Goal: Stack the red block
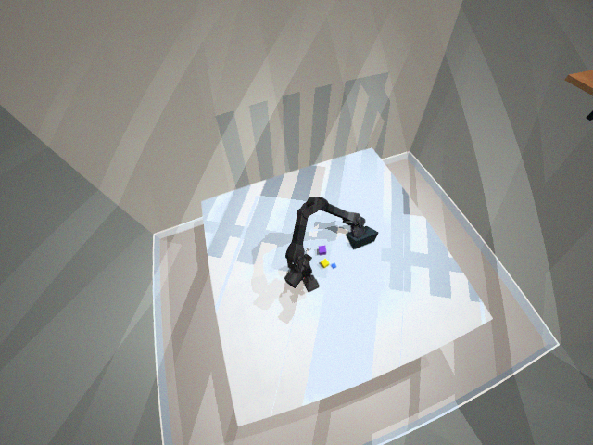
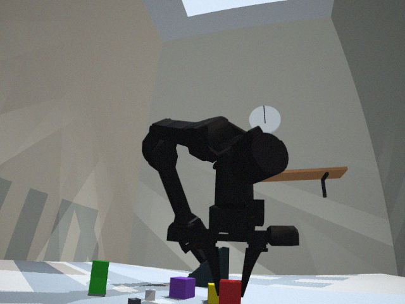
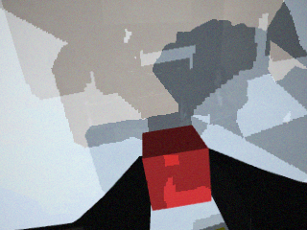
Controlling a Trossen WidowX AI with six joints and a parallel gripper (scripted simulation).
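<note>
The hand [image 2: 230,287] was clamped on the red block [image 2: 230,291] at the lower centre of the exterior view, one dark finger [image 2: 250,266] on each side. The block's lower edge was cut off by the frame there, so contact with the desk [image 2: 311,289] could not be confirmed. In the wrist view the red block [image 3: 177,174] sat at lower centre between the fingers, whose tips were against its sides. The green tower [image 2: 98,277] stood upright at lower left, well apart from the block. A yellow block [image 2: 211,293] was half hidden behind the red one, and a purple block [image 2: 181,287] stood just left. In the top view the arm concealed the red block; the tower could not be made out.
</note>
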